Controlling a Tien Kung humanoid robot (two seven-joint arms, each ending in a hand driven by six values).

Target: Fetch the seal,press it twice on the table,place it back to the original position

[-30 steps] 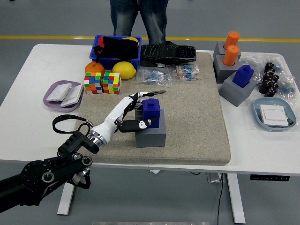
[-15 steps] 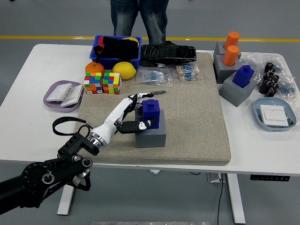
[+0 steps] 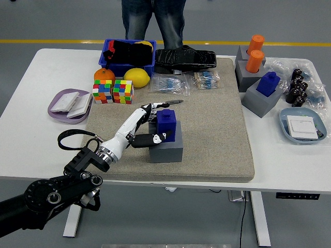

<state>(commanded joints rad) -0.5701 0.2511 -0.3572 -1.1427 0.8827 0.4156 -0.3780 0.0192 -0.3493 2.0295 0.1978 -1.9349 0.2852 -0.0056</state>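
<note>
While perched on a boxy grey base (image 3: 165, 150), blocky blue seal (image 3: 166, 122), left hand (image 3: 147, 126) wrapped around it, coarse beige mat (image 3: 217, 129)

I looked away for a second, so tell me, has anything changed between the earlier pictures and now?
Almost nothing. The left hand stays wrapped around the blue seal, which has not left its grey holder. The forearm and elbow have drifted very slightly. The second blue seal, the orange seals, the cubes and the person at the far side are unchanged.
</note>
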